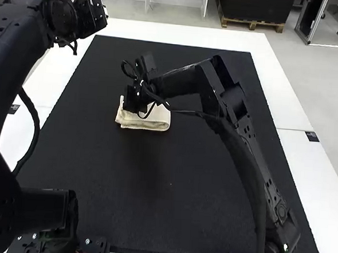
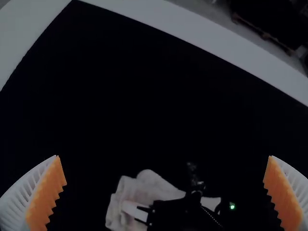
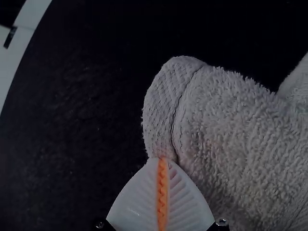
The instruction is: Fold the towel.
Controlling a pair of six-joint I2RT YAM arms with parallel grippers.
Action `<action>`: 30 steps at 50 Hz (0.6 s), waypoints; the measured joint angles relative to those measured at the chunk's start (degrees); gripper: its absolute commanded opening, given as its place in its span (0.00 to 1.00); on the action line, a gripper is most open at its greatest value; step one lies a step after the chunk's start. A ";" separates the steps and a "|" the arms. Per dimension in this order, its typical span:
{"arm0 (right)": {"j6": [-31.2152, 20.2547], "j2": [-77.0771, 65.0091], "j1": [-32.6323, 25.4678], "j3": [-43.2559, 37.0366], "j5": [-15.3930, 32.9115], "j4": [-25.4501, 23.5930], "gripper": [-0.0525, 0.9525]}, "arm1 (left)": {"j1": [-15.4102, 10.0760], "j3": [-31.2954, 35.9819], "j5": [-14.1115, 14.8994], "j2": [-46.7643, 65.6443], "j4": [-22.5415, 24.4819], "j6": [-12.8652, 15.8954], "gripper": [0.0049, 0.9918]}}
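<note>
The towel [image 1: 149,121] lies in a small, rumpled fold on the black mat [image 1: 153,188], left of the middle and toward the far side; 1 hemmed end looks pinched at the tips of the right claw [image 3: 162,159], its 2 fingers pressed together. That bite seems shallow, so a quick pull could let the hem slip and leave the fold half made. With nothing else holding the cloth down, dragging may also shift the whole bundle or skew its layers. The left claw [image 2: 163,156] is wide and empty, above the far left of the black mat [image 1: 279,93]; bringing it in to help risks a knock against the right arm [image 1: 242,142], which reaches over the towel.
</note>
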 measured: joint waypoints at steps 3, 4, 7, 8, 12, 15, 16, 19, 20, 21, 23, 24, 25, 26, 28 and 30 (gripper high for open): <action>0.00 0.00 -0.20 0.00 0.00 -0.04 0.03 | -0.02 0.00 0.00 0.00 0.00 0.00 0.98; 0.00 0.00 -0.31 0.00 0.00 -0.07 0.03 | 0.00 0.00 0.00 0.00 0.00 0.00 0.98; 0.00 0.00 -0.50 0.00 0.00 -0.09 0.03 | 0.00 0.00 0.00 0.00 0.00 0.00 0.98; 0.00 0.00 -0.57 0.00 0.00 -0.09 0.03 | -0.02 0.00 0.00 0.00 0.00 0.00 0.98; 0.00 0.00 -0.74 0.00 0.00 -0.11 0.03 | 0.00 0.00 0.00 0.02 0.00 0.00 0.98; 0.02 0.00 -0.81 0.00 -0.02 -0.11 0.03 | 0.00 0.00 0.00 0.00 0.00 0.00 0.98; 0.02 0.00 -0.79 0.00 -0.02 -0.11 0.03 | -0.02 0.00 0.00 0.02 0.00 0.00 0.98; 0.02 0.00 -0.81 0.09 -0.02 -0.17 0.03 | 0.00 0.00 0.00 0.00 0.00 0.00 0.98; 0.02 0.02 -0.81 0.17 -0.02 -0.26 0.03 | 0.00 0.00 0.00 0.00 0.00 0.00 0.98; 0.02 0.00 -0.79 0.24 0.00 -0.26 0.03 | 0.00 0.00 0.00 0.02 0.00 -0.02 0.98; 0.04 0.00 -0.83 0.39 -0.02 -0.26 0.03 | -0.02 0.00 0.00 0.00 0.00 0.00 0.98; 0.04 0.00 -0.83 0.50 -0.02 -0.26 0.03 | -0.02 0.00 0.00 0.00 0.00 0.00 0.98; 0.04 0.00 -0.83 0.66 -0.02 -0.26 0.03 | -0.02 0.00 0.00 0.00 0.00 -0.02 0.98; 0.04 0.02 -0.83 0.76 -0.02 -0.26 0.03 | 0.00 0.00 0.00 0.00 0.00 -0.02 0.98; 0.07 0.00 -0.83 1.07 -0.02 -0.28 0.03 | 0.00 0.00 0.00 0.00 0.00 0.00 0.98; 0.13 0.02 -0.83 1.31 -0.04 -0.28 0.03 | 0.00 0.00 0.00 0.00 0.00 0.00 0.98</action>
